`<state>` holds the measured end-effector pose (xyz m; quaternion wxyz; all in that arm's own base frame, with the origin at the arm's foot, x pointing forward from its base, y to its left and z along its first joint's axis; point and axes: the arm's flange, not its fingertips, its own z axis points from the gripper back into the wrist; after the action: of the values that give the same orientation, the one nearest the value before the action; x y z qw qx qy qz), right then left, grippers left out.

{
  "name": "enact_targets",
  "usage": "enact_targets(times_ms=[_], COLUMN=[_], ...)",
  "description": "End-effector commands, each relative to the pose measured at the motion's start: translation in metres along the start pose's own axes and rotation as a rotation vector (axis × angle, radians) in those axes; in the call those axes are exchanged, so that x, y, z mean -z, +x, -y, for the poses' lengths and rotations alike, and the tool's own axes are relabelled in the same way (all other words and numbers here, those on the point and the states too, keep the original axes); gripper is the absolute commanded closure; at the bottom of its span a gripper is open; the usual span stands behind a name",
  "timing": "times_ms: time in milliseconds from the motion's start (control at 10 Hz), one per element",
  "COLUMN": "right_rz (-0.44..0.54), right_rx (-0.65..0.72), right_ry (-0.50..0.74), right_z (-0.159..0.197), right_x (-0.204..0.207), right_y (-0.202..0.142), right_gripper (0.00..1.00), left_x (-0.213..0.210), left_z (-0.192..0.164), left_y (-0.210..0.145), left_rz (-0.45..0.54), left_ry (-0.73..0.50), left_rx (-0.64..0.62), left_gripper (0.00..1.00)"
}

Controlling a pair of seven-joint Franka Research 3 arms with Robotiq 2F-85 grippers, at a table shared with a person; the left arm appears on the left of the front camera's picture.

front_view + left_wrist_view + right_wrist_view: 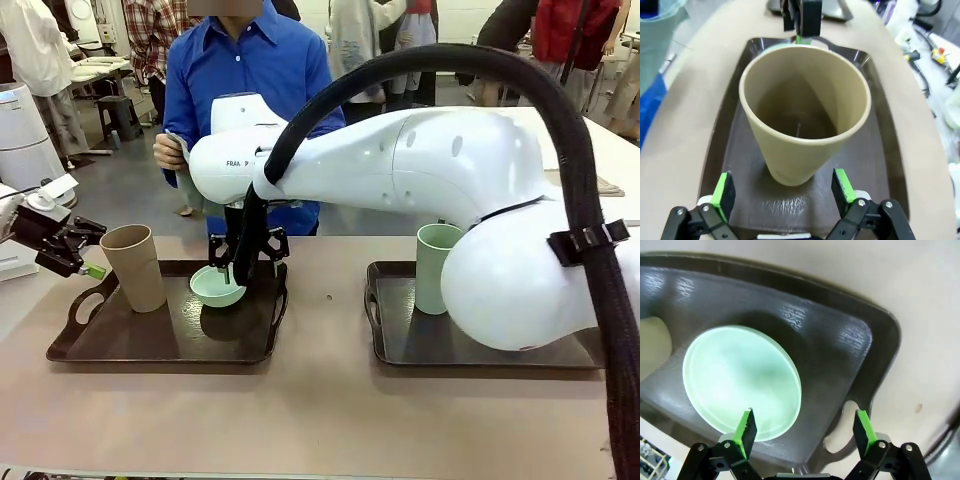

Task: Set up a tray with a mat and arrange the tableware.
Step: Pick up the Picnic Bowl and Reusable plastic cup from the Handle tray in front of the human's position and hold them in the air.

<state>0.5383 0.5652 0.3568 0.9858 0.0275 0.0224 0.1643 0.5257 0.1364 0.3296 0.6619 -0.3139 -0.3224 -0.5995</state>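
The left gripper (93,250), jaws apart, faces the upright tan cup (136,265) at the left tray's (120,345) left end. The right gripper (247,262), jaws also apart, hangs over the mint green bowl (217,287) by that tray's far edge. The sage green cup (434,268) stands at the right tray's (400,345) left edge.

On the left tray (150,345), the cup (135,267) blocks its left end, the bowl (217,288) its far middle; its near strip lies bare.

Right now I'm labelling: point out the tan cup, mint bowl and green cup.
tan cup (790,162), left wrist view, outer wall
mint bowl (740,377), right wrist view, inner floor
green cup (430,270), front view, side wall
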Motion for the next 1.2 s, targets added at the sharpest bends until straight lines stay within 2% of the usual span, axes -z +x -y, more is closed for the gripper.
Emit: enact_targets(times_ms=[0, 100, 400, 1100], right_rz=[0.046, 0.065, 0.101, 0.074], right_rx=[-0.010, -0.023, -0.046, -0.059], right_ry=[-0.028, -0.024, 0.008, 0.039], right_z=[-0.011, -0.011, -0.008, -0.014], right_x=[-0.003, 0.000, 0.004, 0.008], right_y=[0.030, 0.031, 0.034, 0.030], right_gripper=[0.00, 0.00, 0.00, 0.00], left_x=[0.002, 0.006, 0.020, 0.054], left_z=[-0.011, -0.013, -0.012, -0.003], left_y=[-0.002, 0.000, 0.006, 0.019], left_rz=[0.060, 0.096, 0.121, 0.146], left_ry=[-0.012, -0.024, -0.069, -0.163], left_rx=[0.023, 0.027, 0.048, 0.087], left_gripper=[0.00, 0.00, 0.00, 0.00])
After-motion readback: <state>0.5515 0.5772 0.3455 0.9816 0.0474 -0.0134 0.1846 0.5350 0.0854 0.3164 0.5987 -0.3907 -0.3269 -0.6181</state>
